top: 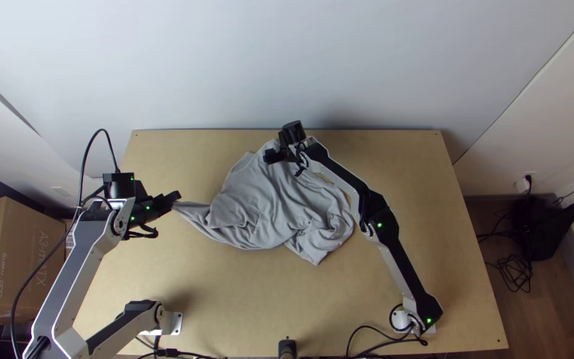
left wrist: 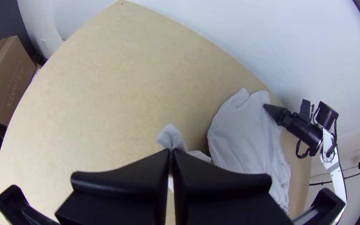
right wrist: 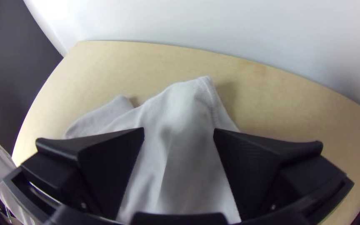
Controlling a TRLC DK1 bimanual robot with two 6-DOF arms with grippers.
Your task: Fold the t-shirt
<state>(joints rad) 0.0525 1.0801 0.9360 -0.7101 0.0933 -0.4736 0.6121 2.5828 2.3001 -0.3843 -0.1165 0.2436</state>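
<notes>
T-shirt (top: 267,206), grey, is lying bunched and wrinkled across the middle of the bench (top: 393,279), running from near the far edge toward the centre. Folds are bunching most thickly on its right side. One blunt corner is pointing toward the bench's near edge. On the left, the cloth is tapering to a narrow twisted strip.

Left end effector (top: 175,196) is gripping that strip's end. In its wrist view the two fingers are meeting, with a small tuft of cloth poking out past the tips. In the right wrist view the strip is hanging down from that grip, beside the bench's left edge.

Right end effector (top: 270,157) is standing open at the shirt's far part, close to the bench's far edge. In its wrist view the fingers are sitting wide apart, one on each side of the cloth, and a hemmed corner is showing beyond them. A second, rounded lobe of cloth is lying just beside that corner. The right arm (top: 343,176) is crossing above the shirt's far right portion.

Container: one brown cardboard box (top: 18,259) is sitting off the bench, beyond its left edge. Its contents are hidden.
</notes>
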